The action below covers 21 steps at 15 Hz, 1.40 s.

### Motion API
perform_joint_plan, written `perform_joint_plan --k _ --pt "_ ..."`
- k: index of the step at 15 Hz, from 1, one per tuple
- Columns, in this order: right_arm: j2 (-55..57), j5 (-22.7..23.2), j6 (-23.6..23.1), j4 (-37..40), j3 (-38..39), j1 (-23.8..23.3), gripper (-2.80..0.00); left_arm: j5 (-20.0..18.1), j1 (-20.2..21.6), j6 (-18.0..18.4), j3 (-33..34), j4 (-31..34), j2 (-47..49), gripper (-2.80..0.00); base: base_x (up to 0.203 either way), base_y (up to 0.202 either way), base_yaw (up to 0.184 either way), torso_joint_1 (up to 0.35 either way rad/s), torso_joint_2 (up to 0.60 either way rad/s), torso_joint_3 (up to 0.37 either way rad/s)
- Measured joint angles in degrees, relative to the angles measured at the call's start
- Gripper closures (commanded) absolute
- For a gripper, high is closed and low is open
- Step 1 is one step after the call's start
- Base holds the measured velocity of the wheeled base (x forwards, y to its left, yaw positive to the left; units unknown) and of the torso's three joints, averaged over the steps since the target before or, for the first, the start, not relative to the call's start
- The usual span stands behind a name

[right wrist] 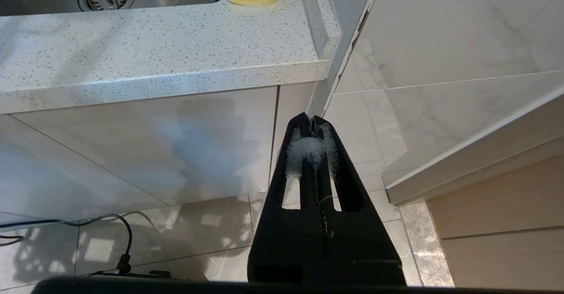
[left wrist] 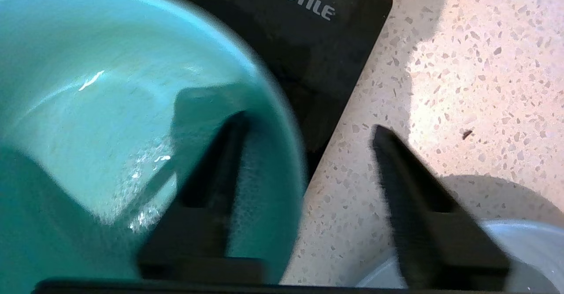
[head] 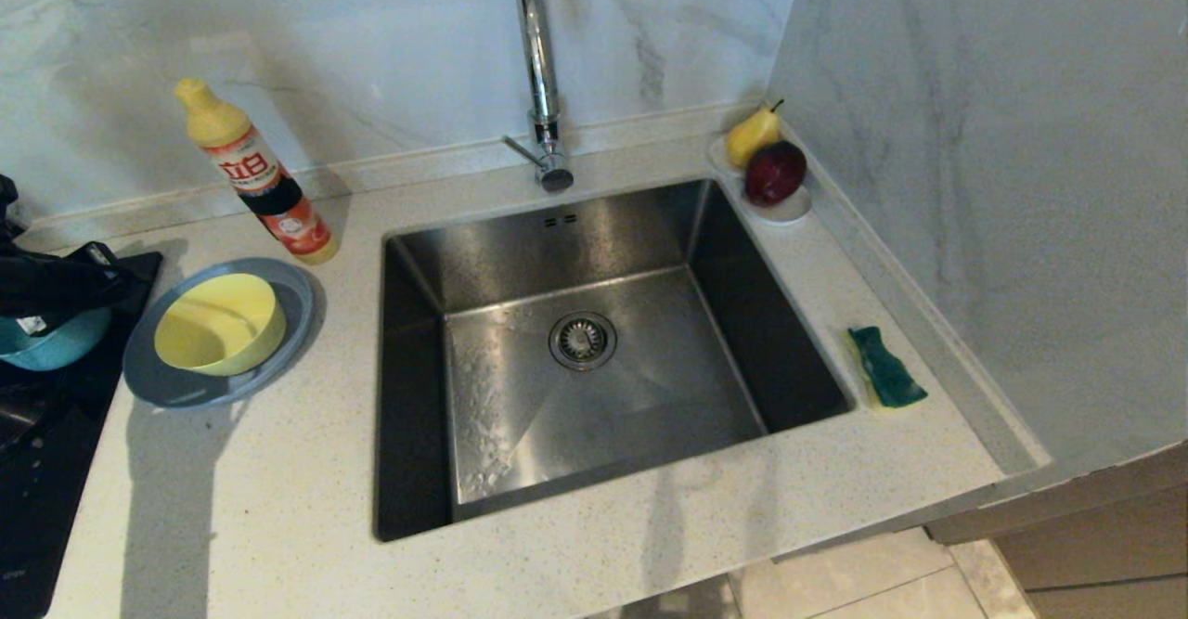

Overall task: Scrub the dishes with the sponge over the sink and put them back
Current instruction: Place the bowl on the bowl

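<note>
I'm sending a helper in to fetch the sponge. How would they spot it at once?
Start at the steel sink and go to the counter on its right side, near the marble wall. The sponge lies there alone, dark green on top with a yellow layer beneath, nearer the front than the saucer of fruit.

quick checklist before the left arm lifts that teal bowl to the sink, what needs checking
1. Left gripper straddles the teal bowl rim, one finger inside, one outside: ok.
2. Fingers closed on the rim: not ok, a gap shows outside the wall.
3. Bowl clear of the yellow bowl and grey plate: ok, it sits apart over the black cooktop.
4. Sink free of clutter: ok, only the drain shows.
5. Sponge within reach: ok, on the counter by the sink's right edge.
6. Right gripper ready: not ok, shut and parked beyond the counter's front edge.
</note>
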Motion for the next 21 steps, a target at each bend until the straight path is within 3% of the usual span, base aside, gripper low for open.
perform_joint_plan --k 9,14,17,21 --pt "0.0 0.01 -0.02 0.0 -0.01 0.0 0.0 -0.02 0.02 1.74 0.57 10.44 -8.23 0.0 0.0 0.0 0.0 0.0 0.0 0.0" --pt "0.0 0.0 -0.05 0.0 0.07 0.0 0.0 -0.58 -0.16 3.06 6.37 14.08 -18.34 0.0 0.0 0.0 0.0 0.0 0.0 0.0" --pt "0.0 0.0 -0.05 0.0 0.05 0.0 0.0 -1.0 -3.13 2.49 12.79 13.86 -24.53 0.0 0.0 0.0 0.0 0.0 0.0 0.0" --pt "0.0 0.02 -0.02 0.01 0.0 0.0 0.0 2.46 -12.75 0.33 18.85 13.47 -30.03 0.0 0.0 0.0 0.0 0.0 0.0 0.0"
